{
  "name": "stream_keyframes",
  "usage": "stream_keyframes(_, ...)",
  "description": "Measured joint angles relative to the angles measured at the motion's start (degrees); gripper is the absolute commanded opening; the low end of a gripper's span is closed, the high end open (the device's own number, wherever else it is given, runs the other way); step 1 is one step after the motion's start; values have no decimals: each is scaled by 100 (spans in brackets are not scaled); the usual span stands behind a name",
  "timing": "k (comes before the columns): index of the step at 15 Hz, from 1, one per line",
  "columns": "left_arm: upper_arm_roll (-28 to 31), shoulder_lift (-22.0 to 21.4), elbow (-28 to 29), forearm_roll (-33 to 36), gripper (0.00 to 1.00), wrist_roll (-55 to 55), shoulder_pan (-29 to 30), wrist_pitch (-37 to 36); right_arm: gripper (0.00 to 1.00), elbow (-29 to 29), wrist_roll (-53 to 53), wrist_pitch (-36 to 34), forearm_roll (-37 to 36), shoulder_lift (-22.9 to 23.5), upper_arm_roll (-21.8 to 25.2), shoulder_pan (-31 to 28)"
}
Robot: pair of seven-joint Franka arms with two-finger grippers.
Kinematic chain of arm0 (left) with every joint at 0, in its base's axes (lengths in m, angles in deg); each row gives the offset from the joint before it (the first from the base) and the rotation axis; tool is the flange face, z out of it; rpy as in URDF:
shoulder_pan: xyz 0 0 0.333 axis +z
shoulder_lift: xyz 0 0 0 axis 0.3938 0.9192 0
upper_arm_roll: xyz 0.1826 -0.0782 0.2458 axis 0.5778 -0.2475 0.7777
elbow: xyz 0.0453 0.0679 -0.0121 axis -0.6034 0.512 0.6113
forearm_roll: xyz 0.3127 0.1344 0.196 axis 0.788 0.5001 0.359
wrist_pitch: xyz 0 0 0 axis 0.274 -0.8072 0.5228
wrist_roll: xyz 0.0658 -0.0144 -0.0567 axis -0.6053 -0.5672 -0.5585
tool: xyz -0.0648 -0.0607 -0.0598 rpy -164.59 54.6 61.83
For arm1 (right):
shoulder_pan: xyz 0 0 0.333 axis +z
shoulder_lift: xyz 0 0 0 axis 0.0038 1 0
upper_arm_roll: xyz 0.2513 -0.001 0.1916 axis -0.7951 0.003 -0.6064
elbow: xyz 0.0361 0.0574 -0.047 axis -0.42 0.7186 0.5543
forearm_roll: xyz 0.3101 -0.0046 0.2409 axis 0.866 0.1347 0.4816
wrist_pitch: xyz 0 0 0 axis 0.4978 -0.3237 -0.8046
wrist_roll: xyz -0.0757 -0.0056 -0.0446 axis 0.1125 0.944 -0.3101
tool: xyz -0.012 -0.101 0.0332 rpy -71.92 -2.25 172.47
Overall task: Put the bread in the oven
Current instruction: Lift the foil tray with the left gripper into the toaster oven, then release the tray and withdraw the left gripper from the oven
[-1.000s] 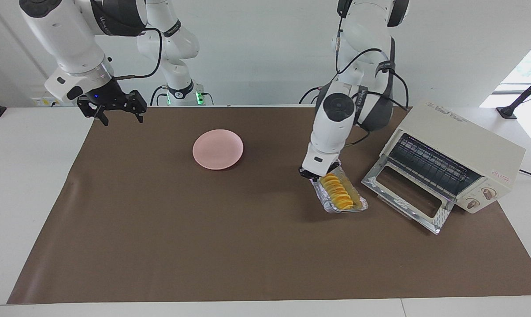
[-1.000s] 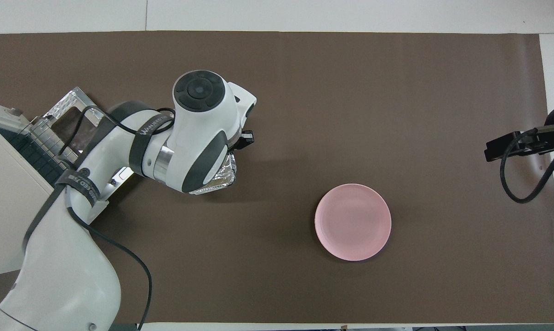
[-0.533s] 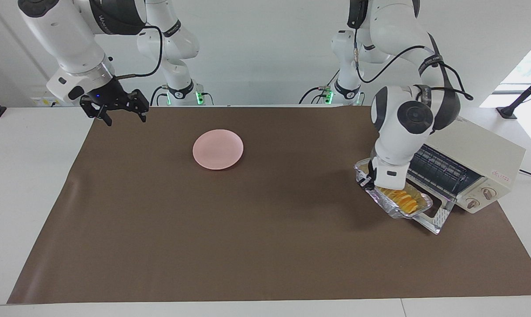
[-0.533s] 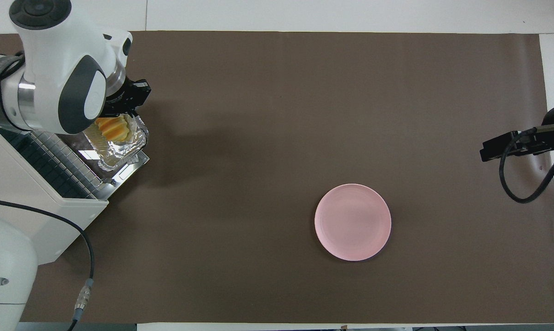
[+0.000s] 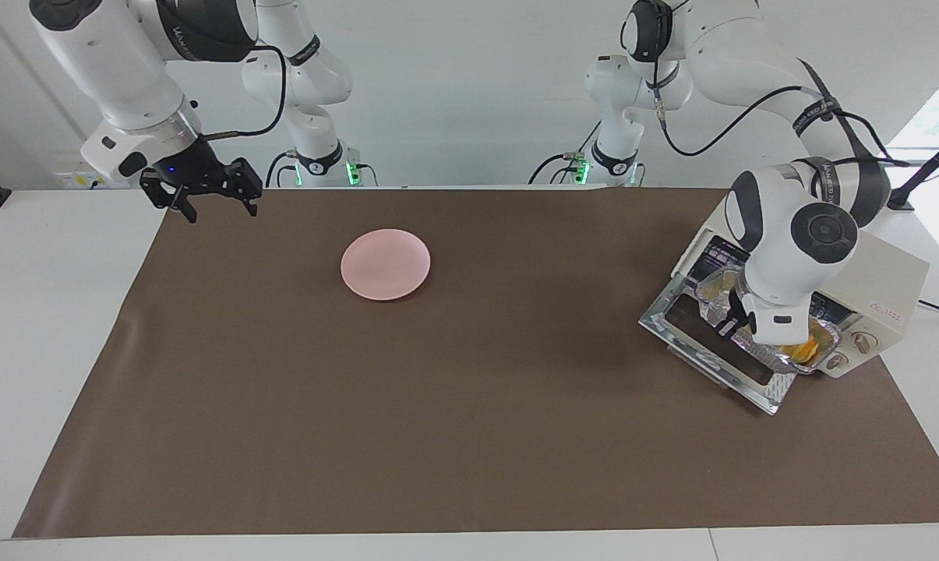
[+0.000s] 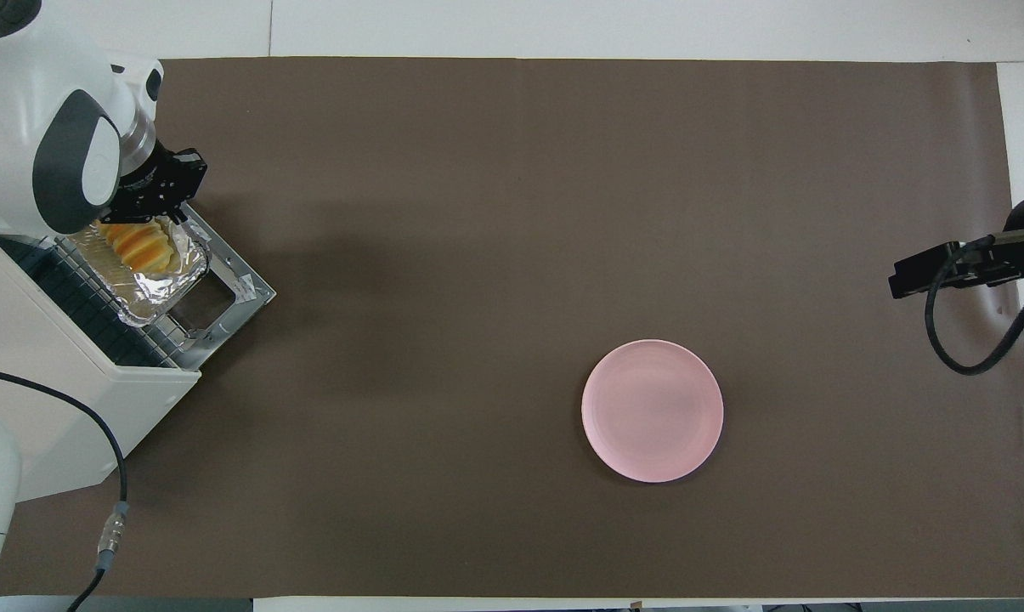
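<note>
Left gripper [image 6: 165, 197], upper left of overhead frame: pinched shut on foil tray [image 6: 150, 285] rim. Bread [image 6: 138, 245] in tray, at oven [image 5: 878, 288] mouth, over open door. Right gripper [image 5: 208, 195], upper left of facing frame: spread wide, empty, waiting. Pink plate [image 5: 385, 264]: centre.

bread [image 6: 138, 246]: golden-yellow ridged loaf, lay in a crinkled foil tray [image 6: 165, 285], held up over the oven's open door at its mouth | oven [image 6: 48, 399]: cream-white box, glass door dropped flat, wire rack showing, stood at the mat's edge at the left arm's end of the table
</note>
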Motion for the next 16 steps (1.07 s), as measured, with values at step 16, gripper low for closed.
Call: stream_keyframes(16, 53, -229, 630, 136, 0, -258, 19, -739, 100, 0, 0, -1, 0, 0, -11, 2)
